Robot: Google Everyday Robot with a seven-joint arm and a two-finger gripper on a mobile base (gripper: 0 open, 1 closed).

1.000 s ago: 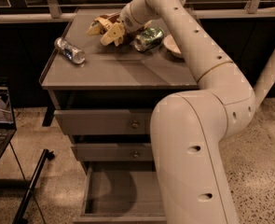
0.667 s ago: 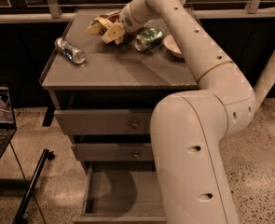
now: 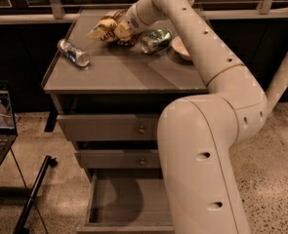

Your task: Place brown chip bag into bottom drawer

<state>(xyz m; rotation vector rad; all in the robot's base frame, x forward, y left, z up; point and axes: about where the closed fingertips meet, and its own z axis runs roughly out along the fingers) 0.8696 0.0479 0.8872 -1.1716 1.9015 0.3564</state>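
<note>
The gripper [image 3: 118,31] is at the back of the cabinet top [image 3: 119,74], its jaws clenched on the right end of the brown chip bag [image 3: 99,30], which points left with its crumpled end against the arm. A green can [image 3: 156,40] lies just right of it, and a plastic bottle [image 3: 73,53] lies to the left. The bottom drawer [image 3: 129,201] stands pulled open below two closed drawers.

Dim, warm light falls from above onto the cabinet top [image 3: 119,74], glinting off the green soda can [image 3: 156,39] near the gripper [image 3: 115,30] at its back; below, shadow pools in the bottom drawer [image 3: 126,201].
</note>
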